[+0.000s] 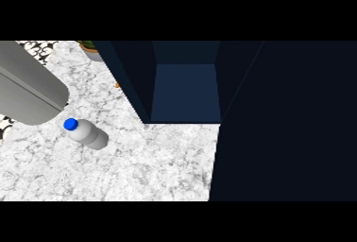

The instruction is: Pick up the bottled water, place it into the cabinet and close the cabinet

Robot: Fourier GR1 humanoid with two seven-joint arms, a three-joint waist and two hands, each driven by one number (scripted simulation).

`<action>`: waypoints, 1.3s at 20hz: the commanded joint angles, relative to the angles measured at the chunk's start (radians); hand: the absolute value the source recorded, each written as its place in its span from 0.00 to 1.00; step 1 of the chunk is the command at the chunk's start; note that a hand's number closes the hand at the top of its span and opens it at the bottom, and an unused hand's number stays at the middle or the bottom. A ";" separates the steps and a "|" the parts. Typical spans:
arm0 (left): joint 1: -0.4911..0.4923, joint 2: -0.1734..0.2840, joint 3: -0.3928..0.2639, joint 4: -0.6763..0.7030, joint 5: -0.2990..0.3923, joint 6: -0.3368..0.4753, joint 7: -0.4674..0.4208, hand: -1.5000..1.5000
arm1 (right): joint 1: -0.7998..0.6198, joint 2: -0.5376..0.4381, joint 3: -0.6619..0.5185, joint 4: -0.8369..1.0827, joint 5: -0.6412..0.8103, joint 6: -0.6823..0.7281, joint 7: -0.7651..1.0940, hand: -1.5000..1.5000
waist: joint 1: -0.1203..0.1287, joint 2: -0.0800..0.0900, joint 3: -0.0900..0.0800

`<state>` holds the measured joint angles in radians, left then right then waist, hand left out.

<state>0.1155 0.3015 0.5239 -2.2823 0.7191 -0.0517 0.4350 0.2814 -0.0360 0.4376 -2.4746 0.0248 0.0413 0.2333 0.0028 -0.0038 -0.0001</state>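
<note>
Where the view's right side goes dark, a navy cabinet [279, 123] fills most of the frame, the largest thing here. Its door stands open, and a lighter blue inner compartment shows as a recess near the top middle, bounded by dark panels on either side. The cabinet's front edge runs down the frame to the right of the bottle.

The table [140, 170] comes next, a white and grey marbled top spreading across the left and lower middle of the view, its surface mottled all over.

A broad grey cylinder-like shape [28, 85] slants across the upper left corner, rounded at its lower end, lying over the table's edge; what it is cannot be told from this view.

The bottled water [86, 133] stands on the table to the left of the cabinet, just below and right of the grey shape and apart from the cabinet's open front. Seen from above, it is a pale, translucent grey-white body with faint ribbing, topped by a round bright blue cap at its upper left end.

A small potted plant [90, 48] peeks in at the top edge, beside the cabinet's left panel.

Neither hand appears, so whether fingers are spread or curled cannot be told.
</note>
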 commanded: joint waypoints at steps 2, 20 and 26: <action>0.019 -0.038 -0.044 -0.082 -0.034 0.036 0.053 0.00 | 0.054 -0.017 0.081 -0.084 0.096 -0.031 0.015 0.00 | -0.007 0.001 0.000; -0.026 -0.003 -0.010 0.139 -0.119 -0.084 0.014 0.00 | -0.038 -0.050 0.196 -0.105 0.188 -0.172 0.124 0.00 | -0.013 0.002 -0.001; -0.047 0.004 -0.015 0.245 -0.161 -0.159 -0.062 0.00 | -0.068 -0.076 0.175 -0.072 0.179 -0.194 0.103 0.00 | -0.009 0.002 -0.001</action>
<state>0.0672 0.3018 0.5105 -2.0969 0.5802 -0.1594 0.4127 0.2144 -0.0926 0.6009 -2.4853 0.0856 -0.1412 0.3077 -0.0110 -0.0021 -0.0008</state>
